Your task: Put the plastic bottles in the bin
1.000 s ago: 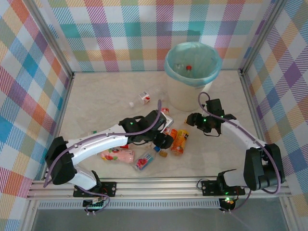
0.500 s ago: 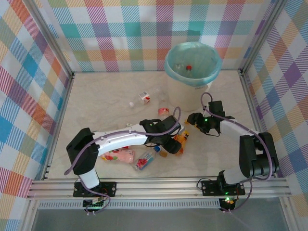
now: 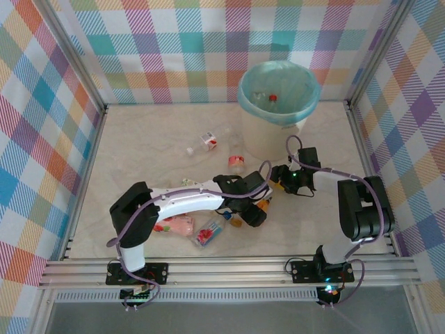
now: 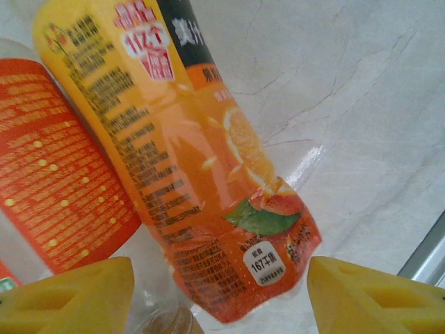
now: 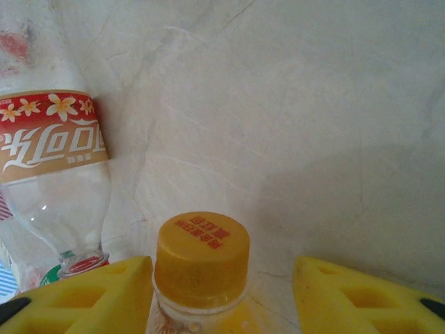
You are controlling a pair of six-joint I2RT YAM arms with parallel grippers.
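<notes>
An orange juice bottle lies on the table with its lower end between the yellow fingers of my left gripper. The jaws are open, with a gap on each side. A red-orange labelled bottle lies against it on the left. My right gripper is open around an orange bottle cap; the left finger is at the cap and the right finger stands apart. In the top view both grippers, left and right, meet in front of the bin, which holds bottles.
More bottles lie loose: a clear one with a red label, one near the bin's foot, a pink one and a small one. A clear red-labelled bottle lies left of my right gripper. Checked walls enclose the table.
My left arm has stretched right, bringing its gripper over the orange bottle. My right gripper has shifted left toward it. Both pairs of jaws have narrowed.
</notes>
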